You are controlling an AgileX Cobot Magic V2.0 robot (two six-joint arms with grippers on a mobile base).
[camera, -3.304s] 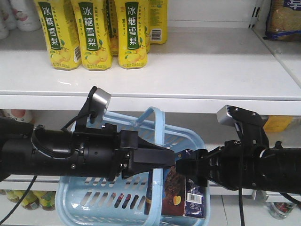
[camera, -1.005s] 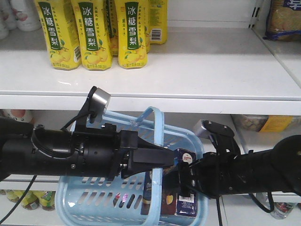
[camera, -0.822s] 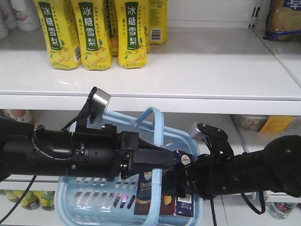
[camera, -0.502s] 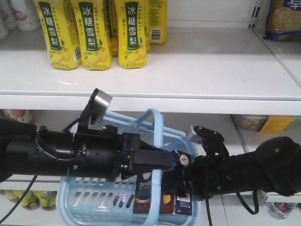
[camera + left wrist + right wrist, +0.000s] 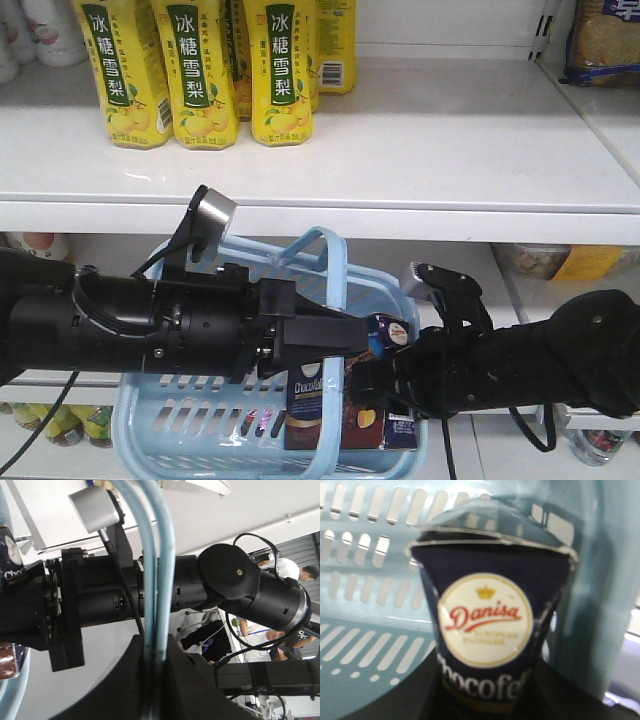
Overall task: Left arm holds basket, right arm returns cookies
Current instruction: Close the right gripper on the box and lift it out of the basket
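Currently the cookies (image 5: 322, 412) are sat upright inside the basket (image 5: 170, 432), lettering level, the right end toward the right gripper (image 5: 378, 368), which is clamped on that end. Both arched handles (image 5: 159, 570) are pinched by the left gripper (image 5: 338, 335), the left arm (image 5: 120, 330) held level. Since three seconds ago, the box has been shifted leftward and the right arm (image 5: 560, 355) lowered.

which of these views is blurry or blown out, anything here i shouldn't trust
Front view: sharp and evenly lit, with only a glare spot on the camera block atop the left arm. Left wrist view: backlit, the basket handles blurred, the right arm dark against a bright background. Right wrist view: soft focus, the cookie box hazy though its Danisa seal reads, lower edge in shadow.
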